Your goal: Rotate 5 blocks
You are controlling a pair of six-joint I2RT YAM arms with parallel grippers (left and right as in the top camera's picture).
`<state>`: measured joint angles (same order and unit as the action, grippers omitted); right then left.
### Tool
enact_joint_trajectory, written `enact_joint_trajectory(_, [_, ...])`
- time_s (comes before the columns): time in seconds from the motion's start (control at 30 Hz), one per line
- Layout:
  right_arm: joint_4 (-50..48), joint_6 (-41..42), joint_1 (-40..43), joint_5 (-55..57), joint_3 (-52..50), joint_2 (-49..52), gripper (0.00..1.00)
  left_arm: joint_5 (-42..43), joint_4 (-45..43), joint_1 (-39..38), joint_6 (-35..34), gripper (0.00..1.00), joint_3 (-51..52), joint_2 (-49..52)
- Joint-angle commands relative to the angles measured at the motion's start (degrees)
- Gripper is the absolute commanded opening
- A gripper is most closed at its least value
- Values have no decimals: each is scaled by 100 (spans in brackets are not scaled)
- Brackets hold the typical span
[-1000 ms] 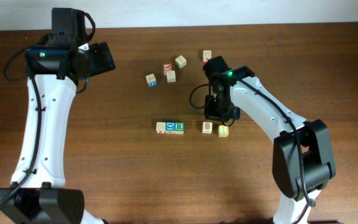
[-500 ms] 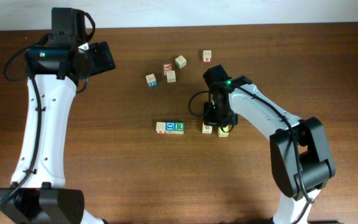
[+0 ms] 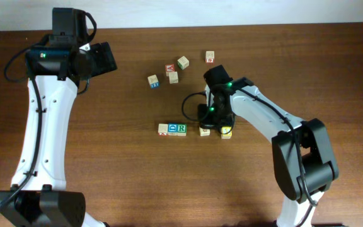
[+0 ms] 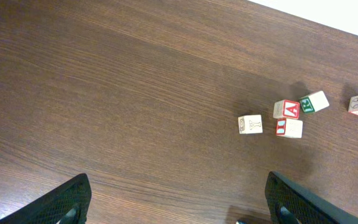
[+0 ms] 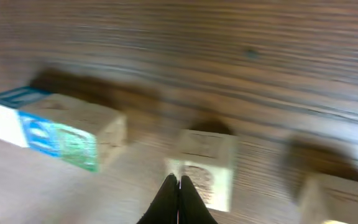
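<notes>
A row of blocks lies mid-table: a beige cube with orange marks (image 3: 162, 129), a blue-letter cube (image 3: 172, 128), the green R cube (image 3: 181, 128), a second beige cube (image 3: 205, 131) and a yellow-faced cube (image 3: 225, 132). My right gripper (image 3: 208, 124) is shut, with nothing held. In the right wrist view its tips (image 5: 178, 185) press against the near face of the second beige cube (image 5: 209, 163). The blue and green cubes (image 5: 55, 134) lie to the left and the yellow-faced cube (image 5: 335, 194) to the right. My left gripper (image 3: 103, 58) hangs open over bare table at far left (image 4: 179, 211).
A loose cluster sits at the back: a cube with blue marks (image 3: 153, 81), a red-faced cube (image 3: 169, 68), a beige cube (image 3: 173, 77), a green-marked cube (image 3: 183, 62) and a lone cube (image 3: 210, 57). The left wrist view shows the same cluster (image 4: 286, 109). The table's far edge runs along the top.
My right arm swung down and left to the row. Its shut tips met the second beige cube, which slid a little left, away from the yellow-faced cube. The left arm stayed still.
</notes>
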<state>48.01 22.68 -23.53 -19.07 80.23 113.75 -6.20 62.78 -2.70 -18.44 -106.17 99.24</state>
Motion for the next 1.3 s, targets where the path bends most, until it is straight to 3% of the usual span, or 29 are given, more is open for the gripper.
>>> enact_joint_trajectory(0.0, [-96,413,-203,-229,-57,101,4,59,-9,24,-39,88,22,50])
enact_joint_trajectory(0.3, [573,522,313,122,643,83,4,57,7,24,-39,88,22,50])
enact_joint_trajectory(0.57, [944,452,358,1224,450,149,4,57,7,24,-39,88,22,50])
enact_joint_trajectory(1.27, [857,31,-160,402,431,501,4,35,74,24,-37,89,22,50])
